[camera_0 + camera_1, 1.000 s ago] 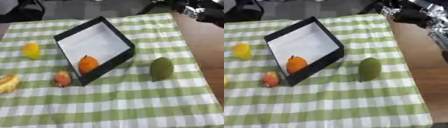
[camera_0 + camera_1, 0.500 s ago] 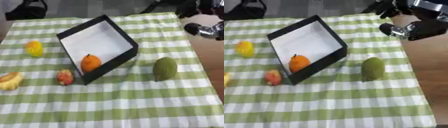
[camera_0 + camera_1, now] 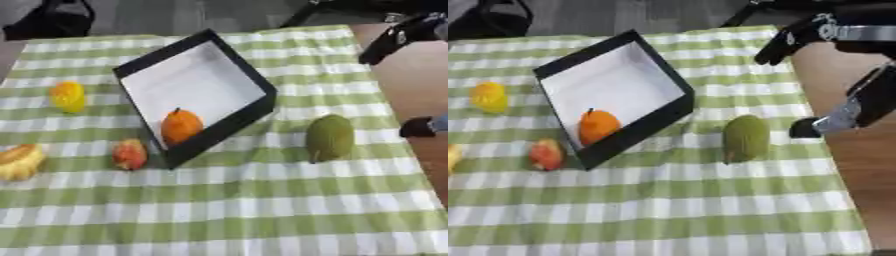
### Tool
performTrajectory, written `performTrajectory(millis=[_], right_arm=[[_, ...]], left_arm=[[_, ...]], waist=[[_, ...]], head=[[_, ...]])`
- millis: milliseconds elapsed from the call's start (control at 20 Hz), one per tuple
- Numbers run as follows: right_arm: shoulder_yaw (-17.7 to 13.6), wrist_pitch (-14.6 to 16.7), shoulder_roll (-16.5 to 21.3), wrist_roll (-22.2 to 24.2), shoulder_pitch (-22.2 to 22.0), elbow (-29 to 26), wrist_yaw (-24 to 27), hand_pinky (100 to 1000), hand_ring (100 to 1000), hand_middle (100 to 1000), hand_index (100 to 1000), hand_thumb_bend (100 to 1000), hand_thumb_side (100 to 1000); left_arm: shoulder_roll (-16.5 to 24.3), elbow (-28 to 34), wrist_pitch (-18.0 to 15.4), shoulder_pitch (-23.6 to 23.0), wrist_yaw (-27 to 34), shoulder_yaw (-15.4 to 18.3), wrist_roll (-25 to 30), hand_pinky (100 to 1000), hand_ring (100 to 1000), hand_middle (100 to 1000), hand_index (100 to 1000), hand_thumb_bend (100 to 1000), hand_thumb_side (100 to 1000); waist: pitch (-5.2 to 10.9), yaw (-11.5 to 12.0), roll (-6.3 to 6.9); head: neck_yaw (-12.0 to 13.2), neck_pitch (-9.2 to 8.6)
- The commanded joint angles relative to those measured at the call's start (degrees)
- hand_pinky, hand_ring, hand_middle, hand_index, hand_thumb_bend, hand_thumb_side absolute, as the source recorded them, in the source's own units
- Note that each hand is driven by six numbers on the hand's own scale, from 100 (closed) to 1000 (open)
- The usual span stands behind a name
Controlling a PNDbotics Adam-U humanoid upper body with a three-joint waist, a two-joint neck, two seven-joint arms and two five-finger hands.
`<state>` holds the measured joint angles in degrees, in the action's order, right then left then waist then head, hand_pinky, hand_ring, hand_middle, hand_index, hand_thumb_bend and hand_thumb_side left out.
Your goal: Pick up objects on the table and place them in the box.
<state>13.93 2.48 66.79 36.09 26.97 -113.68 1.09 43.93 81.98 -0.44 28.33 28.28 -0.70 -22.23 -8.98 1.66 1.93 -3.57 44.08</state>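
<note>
At the right edge of the frame the robot's right hand [image 3: 859, 95] hangs over the bare table edge with fingers spread, holding nothing. The green fruit [image 3: 745, 138] lies just left of it on the checked cloth [image 3: 667, 200]. An orange [image 3: 181, 126] sits inside the black box [image 3: 140, 67] at upper centre, with a red fruit [image 3: 129, 154], a yellow fruit [image 3: 68, 96] and a banana [image 3: 17, 161] to the left.

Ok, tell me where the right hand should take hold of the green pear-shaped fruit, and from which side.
Probably around its wide middle, coming down from above on its right. The green fruit lies lengthwise on the cloth, apart from the box, so both long flanks look free for fingers and thumb. The right hand hangs open just to its right, over the bare table edge.
</note>
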Motion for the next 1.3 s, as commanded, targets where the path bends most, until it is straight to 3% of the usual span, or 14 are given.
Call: performTrajectory(millis=[50, 350, 700, 750, 800, 1300], right_arm=[[1.21, -1.07, 1.94, 0.00, 0.91, -0.91, -3.01, 883, 840, 827, 889, 547, 300], [5.75, -4.74, -0.52, -0.86, 3.57, -0.91, -11.07, 878, 837, 820, 882, 535, 298], [9.86, -10.10, -4.59, 0.29, 4.94, -0.79, -16.02, 871, 825, 804, 861, 540, 311], [10.21, -10.58, -5.13, 0.36, 4.80, -0.54, -16.66, 871, 825, 802, 857, 554, 262], [10.56, -10.87, -5.68, 0.43, 4.63, -0.07, -17.32, 870, 825, 803, 856, 540, 313], [13.14, -9.40, -11.49, -0.82, 4.36, 8.19, -22.89, 865, 813, 779, 838, 524, 289]], left_arm=[[2.16, 1.24, 0.26, 0.59, -0.26, 0.58, 0.05, 796, 840, 826, 918, 275, 803], [1.67, 1.17, 0.53, 0.74, -0.01, 0.13, 0.22, 795, 839, 824, 916, 274, 806], [1.28, 1.62, 0.66, 0.80, 0.03, -0.14, 0.47, 795, 838, 821, 915, 271, 808], [1.25, 1.76, 0.66, 0.78, 0.02, -0.12, 0.46, 795, 838, 821, 914, 271, 807], [1.20, 1.92, 0.63, 0.77, 0.03, -0.05, 0.41, 795, 838, 820, 913, 271, 807], [0.44, 2.70, 0.62, 0.45, 0.31, 0.00, 0.12, 794, 837, 819, 911, 269, 811]], waist=[[-0.14, 0.20, -0.88], [-0.32, 0.57, -0.98], [-0.82, 1.10, -0.86], [-0.94, 1.17, -0.83], [-1.08, 1.22, -0.81], [-1.53, 1.49, -0.47]], head=[[-0.52, 0.04], [-0.73, 0.04], [-0.94, 0.04], [-0.93, 0.04], [-0.90, 0.04], [-0.20, 0.04]])
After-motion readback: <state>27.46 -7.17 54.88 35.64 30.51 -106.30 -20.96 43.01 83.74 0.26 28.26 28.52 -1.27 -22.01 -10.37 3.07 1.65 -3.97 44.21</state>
